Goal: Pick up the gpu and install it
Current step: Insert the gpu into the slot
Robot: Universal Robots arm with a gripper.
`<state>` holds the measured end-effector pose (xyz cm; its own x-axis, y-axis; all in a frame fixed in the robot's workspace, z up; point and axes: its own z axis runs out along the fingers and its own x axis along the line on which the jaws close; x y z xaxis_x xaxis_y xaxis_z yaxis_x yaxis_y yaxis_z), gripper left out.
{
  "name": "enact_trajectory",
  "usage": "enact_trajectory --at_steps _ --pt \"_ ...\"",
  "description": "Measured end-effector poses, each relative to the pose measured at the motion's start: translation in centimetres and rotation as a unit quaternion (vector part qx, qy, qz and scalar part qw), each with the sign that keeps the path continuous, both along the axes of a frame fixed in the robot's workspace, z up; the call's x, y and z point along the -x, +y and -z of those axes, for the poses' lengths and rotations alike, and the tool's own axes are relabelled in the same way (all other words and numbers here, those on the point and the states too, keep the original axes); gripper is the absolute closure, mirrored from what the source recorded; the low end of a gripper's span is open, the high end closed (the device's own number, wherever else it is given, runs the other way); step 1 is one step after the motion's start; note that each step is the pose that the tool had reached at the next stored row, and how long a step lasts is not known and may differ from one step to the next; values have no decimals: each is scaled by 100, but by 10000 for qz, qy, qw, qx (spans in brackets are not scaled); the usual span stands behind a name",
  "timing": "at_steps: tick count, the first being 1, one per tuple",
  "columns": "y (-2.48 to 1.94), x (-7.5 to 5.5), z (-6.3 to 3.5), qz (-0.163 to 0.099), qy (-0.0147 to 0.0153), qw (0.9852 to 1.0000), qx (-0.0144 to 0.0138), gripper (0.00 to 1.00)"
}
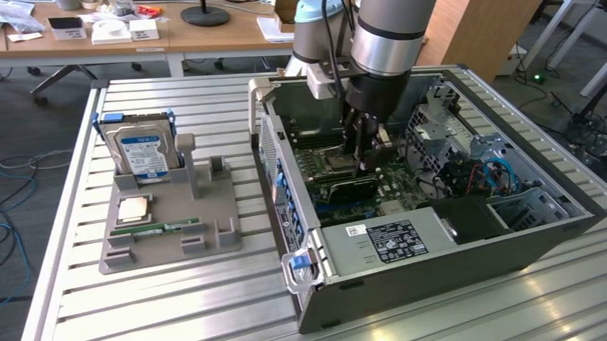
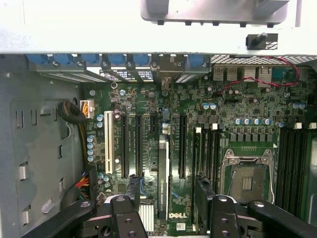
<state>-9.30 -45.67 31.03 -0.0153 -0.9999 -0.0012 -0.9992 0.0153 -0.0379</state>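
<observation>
The gpu (image 2: 163, 173) is a thin dark card seen edge-on, standing upright in a motherboard slot inside the open computer case (image 1: 284, 153). Its pale bracket end (image 2: 167, 75) meets the case's rear wall. In the exterior view the card (image 1: 343, 187) shows as a dark slab just below the fingers. My gripper (image 1: 366, 165) reaches down into the case directly over the card. It is open: the two black fingers (image 2: 132, 191) stand on either side of the card with a gap to each. Nothing is held.
On the exterior view's left, a grey fixture tray (image 1: 213, 209) holds a hard drive in a blue frame (image 1: 142, 153), a CPU chip (image 1: 133, 208) and a green memory stick (image 1: 156, 229). Inside the case are the CPU socket (image 2: 247, 181), the power supply (image 1: 394, 238) and the drive cage (image 1: 446, 128).
</observation>
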Motion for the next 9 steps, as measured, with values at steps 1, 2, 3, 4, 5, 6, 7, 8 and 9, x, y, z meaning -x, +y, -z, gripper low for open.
enact_trajectory --at_steps 1,2,3,4,5,6,7,8,9 --pt "0 0 -1 0 0 10000 0 43" --pt "0 0 -4 0 0 10000 2 43" --pt "0 0 -5 0 0 10000 2 43" --pt "0 0 -11 0 0 10000 6 43" --pt "0 0 -10 0 0 10000 6 43" --pt "0 0 -11 0 0 10000 6 43" --pt "0 0 -11 0 0 10000 6 43" --pt "0 0 -11 0 0 10000 6 43" --pt "0 0 -11 0 0 10000 6 43"
